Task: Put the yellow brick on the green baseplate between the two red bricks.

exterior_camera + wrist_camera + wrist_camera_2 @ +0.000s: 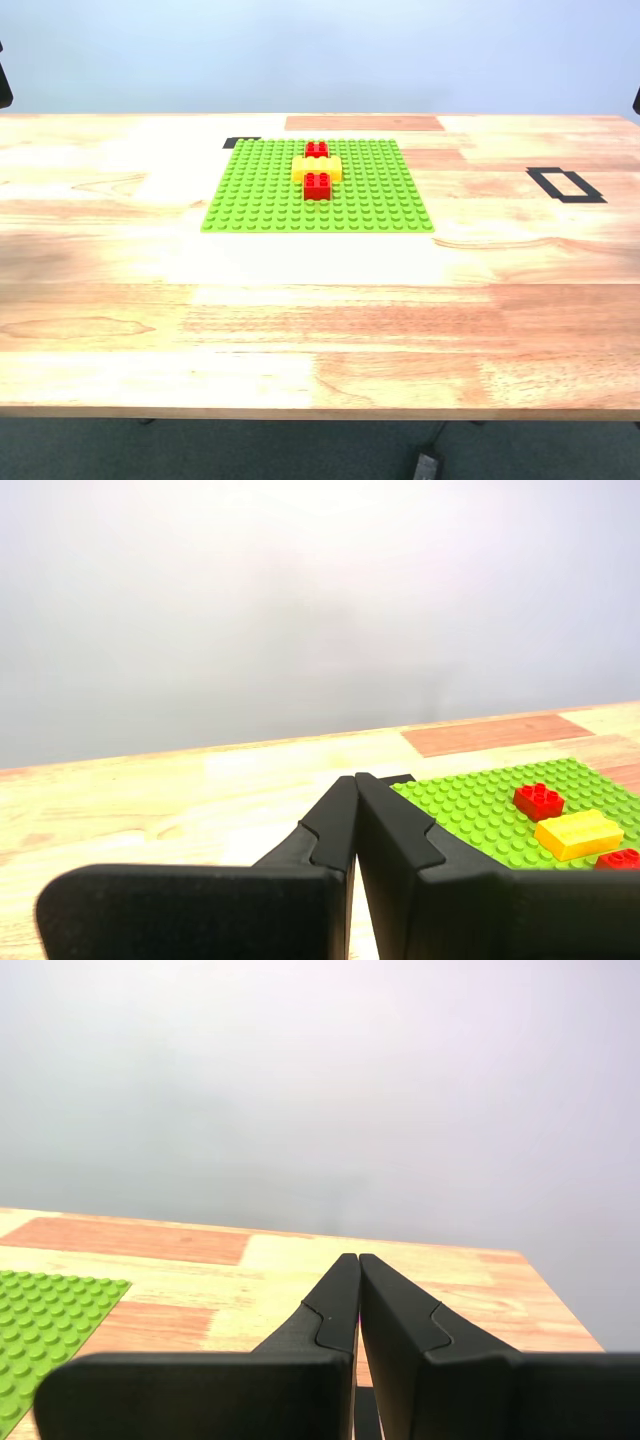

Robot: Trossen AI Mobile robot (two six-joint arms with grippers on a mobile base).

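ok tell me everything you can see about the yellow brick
The yellow brick is an oblong, yellow-orange, plastic-looking block with round studs on top. It lies flat on the green baseplate, its long side running across the exterior view, between the two red bricks, which sit close against its long sides at the middle. It is longer than either. No pincer touches it.

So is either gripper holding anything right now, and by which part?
Nothing. My first gripper and my second gripper are shut empty; the yellow brick sits on the green baseplate.
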